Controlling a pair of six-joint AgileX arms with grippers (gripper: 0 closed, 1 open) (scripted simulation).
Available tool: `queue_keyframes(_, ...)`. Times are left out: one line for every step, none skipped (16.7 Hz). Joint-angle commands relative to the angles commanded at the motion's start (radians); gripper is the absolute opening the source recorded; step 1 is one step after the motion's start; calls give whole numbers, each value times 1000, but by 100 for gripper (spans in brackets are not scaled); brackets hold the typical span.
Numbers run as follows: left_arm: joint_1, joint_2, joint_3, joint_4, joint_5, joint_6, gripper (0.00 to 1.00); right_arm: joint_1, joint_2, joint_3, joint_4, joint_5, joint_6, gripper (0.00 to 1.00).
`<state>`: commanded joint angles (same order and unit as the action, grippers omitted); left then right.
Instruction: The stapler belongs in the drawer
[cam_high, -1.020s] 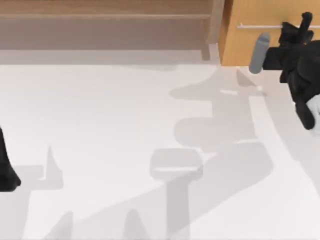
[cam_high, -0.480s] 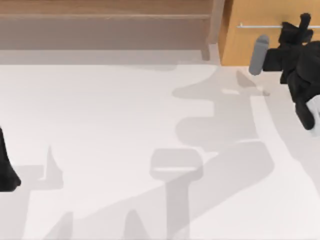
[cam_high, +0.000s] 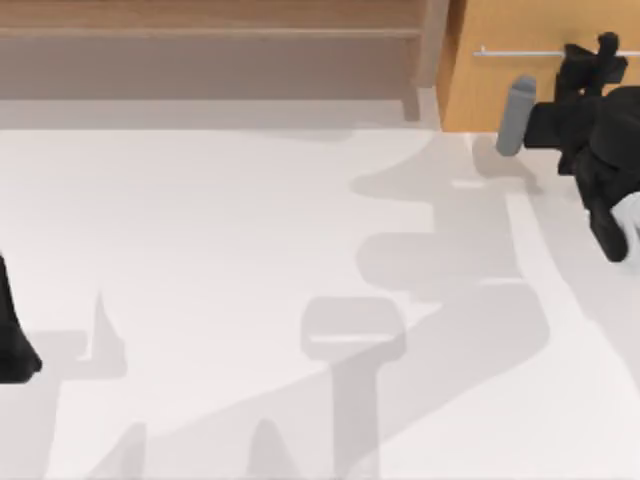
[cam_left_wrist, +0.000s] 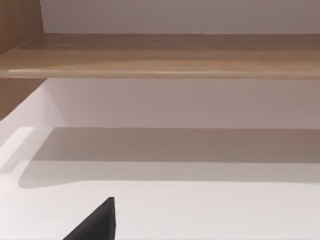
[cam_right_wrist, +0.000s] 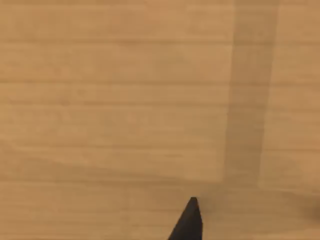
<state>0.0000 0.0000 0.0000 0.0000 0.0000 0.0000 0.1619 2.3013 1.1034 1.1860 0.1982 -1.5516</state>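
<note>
Orange-brown wood of the drawer front at the far right of the white table, slim silver handle across it, seemingly flush with its cabinet, though hard to judge from above. Right gripper up against that handle's right end; grip wide or narrow: cannot tell, the arm's black bulk covering it. Close wood grain in the right wrist view, crossed by one darker upright band, with a single black tip at the edge. Stapler's place not settled by these views: possibly inside the drawer, possibly elsewhere. Hence two readings, equally fitting: about to pull the drawer open for the stapler, or pushing it shut with the stapler already inside. Grey rounded piece beside the right arm, hard to make out; likely part of the arm, perhaps not. Left arm parked at the table's left edge, cut off, grip likewise impossible to tell. Wooden shelf along the far side.
</note>
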Motion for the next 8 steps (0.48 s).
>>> queue_keyframes(0, 0, 0, 0, 0, 0, 100, 0, 0, 0, 0, 0, 0, 90)
queue_keyframes(0, 0, 0, 0, 0, 0, 100, 0, 0, 0, 0, 0, 0, 98)
queue_keyframes(0, 0, 0, 0, 0, 0, 100, 0, 0, 0, 0, 0, 0, 100)
queue_keyframes(0, 0, 0, 0, 0, 0, 100, 0, 0, 0, 0, 0, 0, 100)
queue_keyframes(0, 0, 0, 0, 0, 0, 100, 0, 0, 0, 0, 0, 0, 100)
queue_keyframes(0, 0, 0, 0, 0, 0, 100, 0, 0, 0, 0, 0, 0, 100)
queue_keyframes(0, 0, 0, 0, 0, 0, 100, 0, 0, 0, 0, 0, 0, 100)
queue_keyframes(0, 0, 0, 0, 0, 0, 100, 0, 0, 0, 0, 0, 0, 100)
